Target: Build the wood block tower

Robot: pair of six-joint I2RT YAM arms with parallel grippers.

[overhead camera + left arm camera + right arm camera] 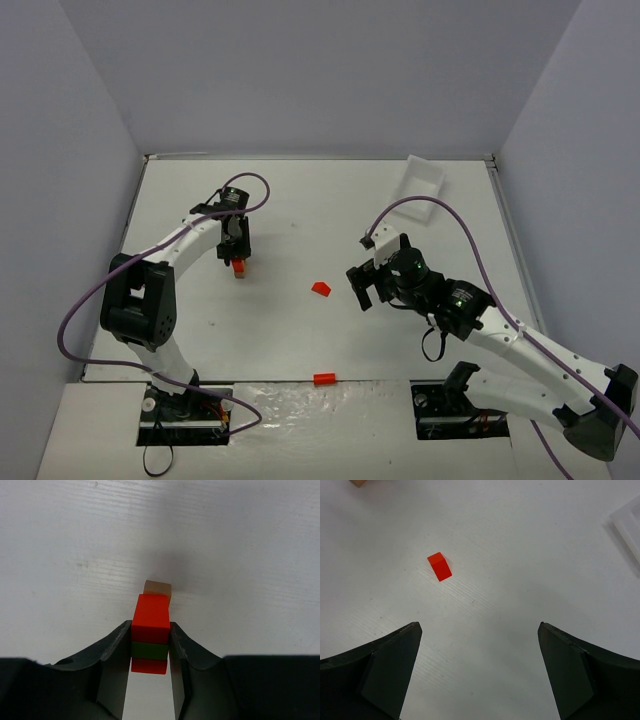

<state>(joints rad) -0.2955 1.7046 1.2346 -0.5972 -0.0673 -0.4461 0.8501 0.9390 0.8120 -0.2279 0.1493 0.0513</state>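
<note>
White table (300,205), wood block tower (151,614) clear of edges, pinched by left gripper (150,632)

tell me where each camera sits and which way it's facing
top external: above and behind the arms, looking down on the white table; both arms and bases show, left gripper at the wood block tower, right gripper open.
left wrist: on the left wrist, looking down its fingers, which press both sides of the tower.
right wrist: on the right wrist, looking down between wide-open fingers at a loose red block.
shared: top external and right wrist both show that red block and the white tray.
</note>
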